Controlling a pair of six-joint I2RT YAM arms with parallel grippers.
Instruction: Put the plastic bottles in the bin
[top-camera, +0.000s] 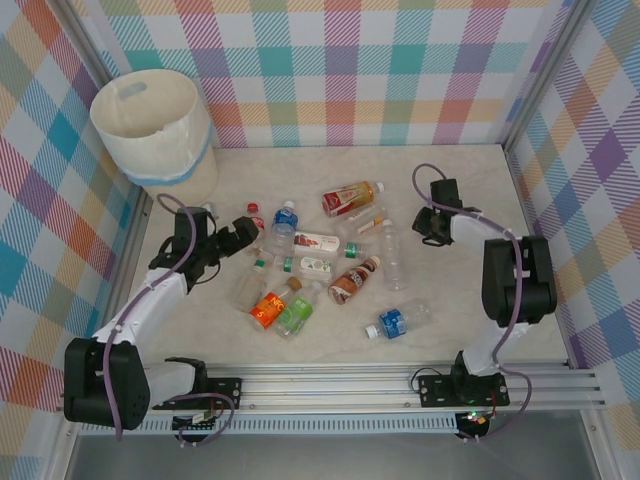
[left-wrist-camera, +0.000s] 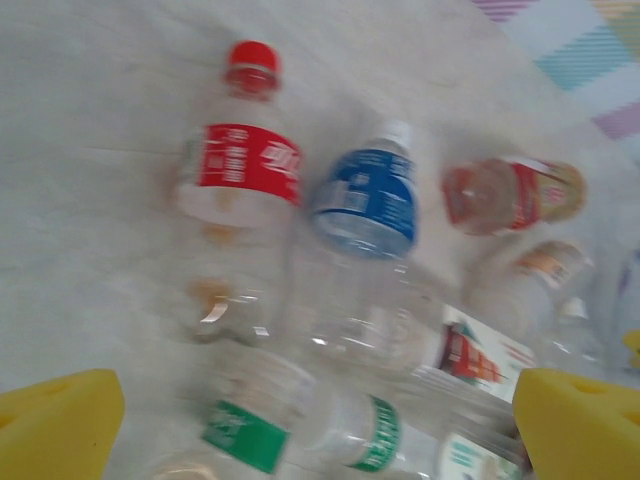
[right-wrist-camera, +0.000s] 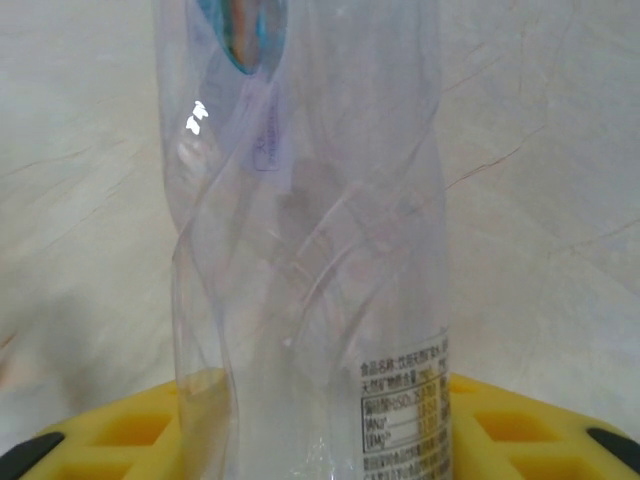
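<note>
We had the right pincer (top-camera: 426, 226) clenched across a clear bottle's (right-wrist-camera: 310, 250) long axis; the bin (top-camera: 172, 150) stood far left.

The top camera is looking down over the whole desk (top-camera: 470, 180). The left wrist camera is closely facing the same central bottles (left-wrist-camera: 365, 205); the right one is sitting almost against a clear bottle (right-wrist-camera: 310, 250).

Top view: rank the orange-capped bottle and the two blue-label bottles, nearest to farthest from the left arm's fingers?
1. upper blue-label bottle, just right of the left fingers.
2. orange-capped bottle, farther back right.
3. lower blue-label bottle, front right.
</note>
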